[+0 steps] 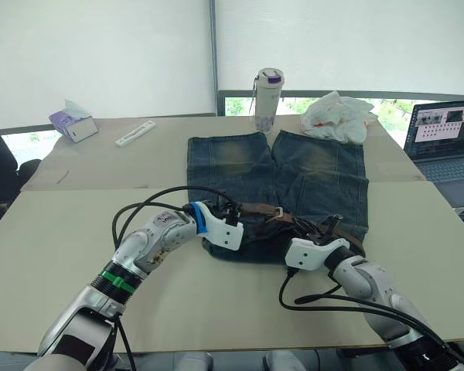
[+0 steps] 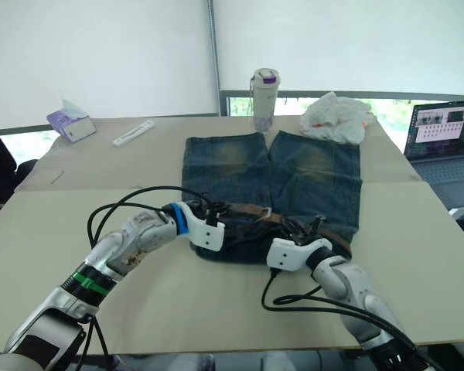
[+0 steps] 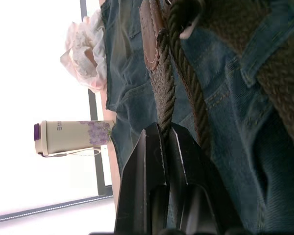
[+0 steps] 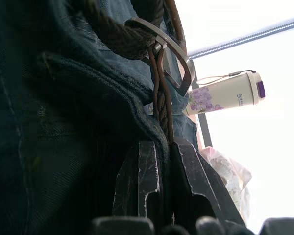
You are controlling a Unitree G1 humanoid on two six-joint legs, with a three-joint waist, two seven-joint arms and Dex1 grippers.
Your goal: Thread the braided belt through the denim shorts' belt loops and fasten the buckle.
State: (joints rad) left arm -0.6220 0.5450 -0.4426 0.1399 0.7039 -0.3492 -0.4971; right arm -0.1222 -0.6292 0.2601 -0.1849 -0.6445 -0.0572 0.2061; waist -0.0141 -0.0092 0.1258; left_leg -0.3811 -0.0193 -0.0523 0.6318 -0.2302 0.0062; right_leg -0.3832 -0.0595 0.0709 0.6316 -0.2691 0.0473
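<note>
Braided belt lies left–right along the denim shorts' near waistband, both grippers clamped on it.

Denim shorts lie mid-table, braided belt across the waistband; bottle behind, laptop far right.

— What's on the counter?
— The denim shorts lie flat mid-counter. Past them stand a bottle and a white plastic bag.
— And the corners?
— Tissue box and white strip far left, laptop far right.
</note>
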